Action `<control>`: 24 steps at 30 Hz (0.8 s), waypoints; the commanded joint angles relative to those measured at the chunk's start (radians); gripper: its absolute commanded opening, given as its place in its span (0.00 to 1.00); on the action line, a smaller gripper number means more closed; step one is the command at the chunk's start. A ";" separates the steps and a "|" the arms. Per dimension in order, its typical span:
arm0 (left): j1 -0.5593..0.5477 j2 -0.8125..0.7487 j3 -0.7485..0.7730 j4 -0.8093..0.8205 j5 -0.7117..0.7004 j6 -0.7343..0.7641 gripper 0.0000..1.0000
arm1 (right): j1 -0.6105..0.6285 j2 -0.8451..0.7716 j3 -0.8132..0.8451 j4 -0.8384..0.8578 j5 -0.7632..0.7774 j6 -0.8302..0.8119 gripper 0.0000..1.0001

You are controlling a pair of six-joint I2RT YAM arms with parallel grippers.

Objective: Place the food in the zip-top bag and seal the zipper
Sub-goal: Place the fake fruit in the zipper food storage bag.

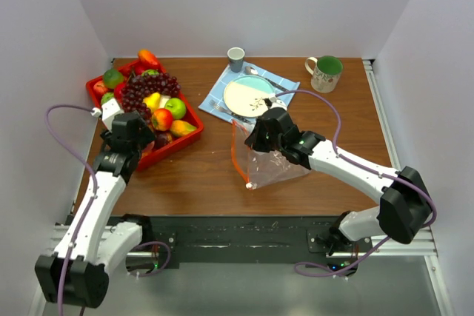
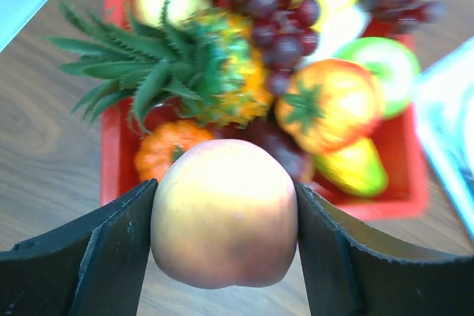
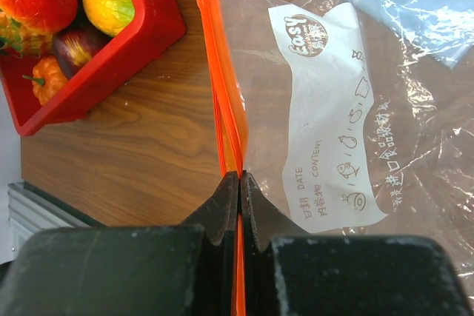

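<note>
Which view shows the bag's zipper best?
The right wrist view: the orange-red zipper runs large and sharp up the frame, pinched between the right gripper's shut jaws. The top view shows only a thin orange line; the left wrist view misses it.

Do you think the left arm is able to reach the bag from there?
Probably yes. Past the red tray, nothing stands between the left end effector and the zip-top bag, and its zipper faces that way. The end effector grips a peach, though.
</note>
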 commanded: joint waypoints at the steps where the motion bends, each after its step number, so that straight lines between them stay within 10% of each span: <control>1: -0.008 -0.070 0.057 0.014 0.234 0.024 0.00 | -0.002 0.013 0.024 0.008 -0.012 0.000 0.00; 10: -0.459 0.072 0.022 0.332 0.247 -0.191 0.00 | -0.002 0.018 0.022 0.022 -0.018 0.072 0.00; 24: -0.637 0.273 -0.100 0.803 0.293 -0.294 0.00 | -0.002 -0.063 0.033 0.000 0.013 0.170 0.00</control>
